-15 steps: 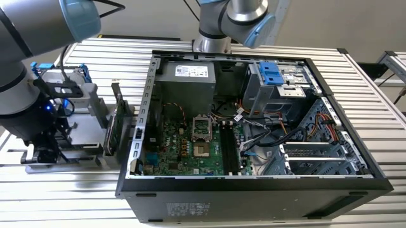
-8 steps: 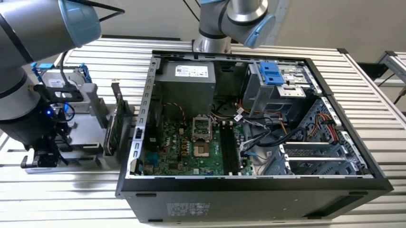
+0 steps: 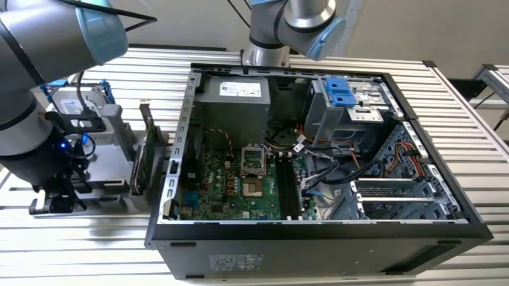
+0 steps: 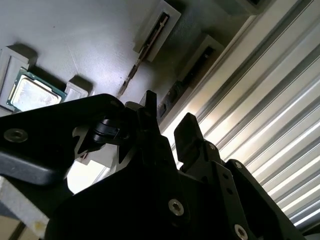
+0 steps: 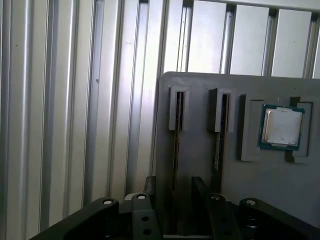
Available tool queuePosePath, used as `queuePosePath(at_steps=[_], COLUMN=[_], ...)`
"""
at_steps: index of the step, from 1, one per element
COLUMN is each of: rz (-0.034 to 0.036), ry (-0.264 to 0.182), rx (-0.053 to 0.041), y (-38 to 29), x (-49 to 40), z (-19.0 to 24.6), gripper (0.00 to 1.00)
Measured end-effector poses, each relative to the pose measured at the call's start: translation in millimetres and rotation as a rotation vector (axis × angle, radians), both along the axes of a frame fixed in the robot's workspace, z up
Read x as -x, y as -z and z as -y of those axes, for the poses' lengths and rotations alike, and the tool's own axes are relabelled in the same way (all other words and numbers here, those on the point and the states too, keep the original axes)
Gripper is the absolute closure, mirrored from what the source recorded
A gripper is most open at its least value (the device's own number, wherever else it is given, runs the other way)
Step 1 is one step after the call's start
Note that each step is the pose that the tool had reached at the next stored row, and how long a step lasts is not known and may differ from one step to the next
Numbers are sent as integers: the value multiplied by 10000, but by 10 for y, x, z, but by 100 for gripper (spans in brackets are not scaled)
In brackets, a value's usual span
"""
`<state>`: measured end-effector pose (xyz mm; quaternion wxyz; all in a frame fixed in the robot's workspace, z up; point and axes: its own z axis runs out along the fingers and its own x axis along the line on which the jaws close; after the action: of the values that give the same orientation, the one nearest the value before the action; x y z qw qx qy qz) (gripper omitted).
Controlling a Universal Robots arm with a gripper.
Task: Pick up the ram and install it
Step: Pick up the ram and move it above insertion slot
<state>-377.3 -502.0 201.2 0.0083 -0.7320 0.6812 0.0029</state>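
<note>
Two thin ram sticks stand on edge in slots of a grey holder tray (image 5: 200,160). In the first wrist view, one ram (image 5: 176,145) runs straight toward my gripper (image 5: 174,192), and the other ram (image 5: 218,142) stands beside it. My gripper is open, its dark fingers (image 5: 150,190) spread to either side of the nearer stick's line, just above the tray. The second wrist view shows the ram (image 4: 142,55) edge-on beyond the gripper (image 4: 170,122). In the exterior view the gripper (image 3: 59,199) hangs low over the tray (image 3: 111,190) at the exterior view's left.
A processor chip (image 5: 281,126) lies in a recess of the same tray. A green expansion card (image 3: 147,155) and a hard drive in a blue frame (image 3: 75,104) stand near the arm. The open computer case (image 3: 318,229) shows its motherboard (image 3: 238,185) with long dark memory slots (image 3: 286,185).
</note>
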Motion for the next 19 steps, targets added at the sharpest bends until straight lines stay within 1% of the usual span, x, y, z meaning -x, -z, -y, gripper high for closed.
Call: queuePosePath(at_steps=[9, 18, 19], rz=[0, 0, 0], ry=[-2, -2, -2], rx=[0, 0, 0], y=[53, 58, 58], x=[0, 0, 0], z=[0, 0, 0], gripper=[0, 0, 100])
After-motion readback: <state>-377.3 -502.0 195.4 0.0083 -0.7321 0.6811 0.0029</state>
